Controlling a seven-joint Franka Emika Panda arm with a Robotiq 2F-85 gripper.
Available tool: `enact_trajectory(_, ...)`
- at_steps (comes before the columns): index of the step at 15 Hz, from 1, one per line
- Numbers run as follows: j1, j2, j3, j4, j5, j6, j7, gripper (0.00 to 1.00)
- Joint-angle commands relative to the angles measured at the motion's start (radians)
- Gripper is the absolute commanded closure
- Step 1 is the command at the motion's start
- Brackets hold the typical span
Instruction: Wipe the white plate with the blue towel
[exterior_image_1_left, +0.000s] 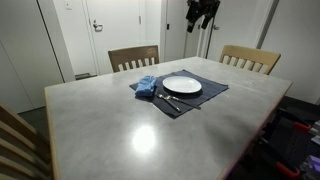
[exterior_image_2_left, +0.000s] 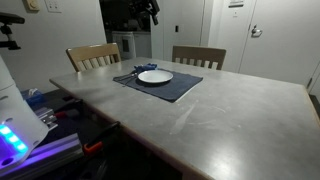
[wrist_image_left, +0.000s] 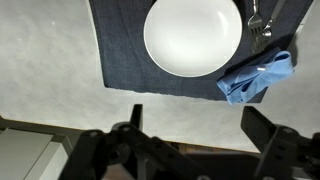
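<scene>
Pale grey table (exterior_image_1_left: 120, 120) stretched out far beneath the tool (wrist_image_left: 190, 128), which hung high with its jaws spread wide, gripping nothing. Below and ahead of its fingertips sat the white plate (wrist_image_left: 193, 35) on a dark mat (wrist_image_left: 120, 50). The blue towel (wrist_image_left: 258, 78) lay crumpled just beside the plate, well apart from the tool.

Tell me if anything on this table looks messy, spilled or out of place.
Only slightly. The blue towel lies crumpled at a corner of the dark placemat, beside the white plate, with cutlery next to it. The plate sits flat and looks clean; nothing appears spilled or broken.
</scene>
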Motion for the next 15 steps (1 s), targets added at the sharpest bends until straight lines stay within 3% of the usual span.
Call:
enact_trajectory(1, 0.008, 0.145, 0.007, 0.109, -0.009, 0.025, 0.054, 0.00)
enact_trajectory(8, 0.069, 0.310, -0.015, 0.222, 0.061, 0.184, 0.135, 0.00)
enact_trajectory(10, 0.082, 0.271, -0.031, 0.189, 0.057, 0.163, 0.121, 0.00)
enact_trajectory(15, 0.105, 0.310, -0.040, 0.224, 0.059, 0.156, 0.134, 0.00)
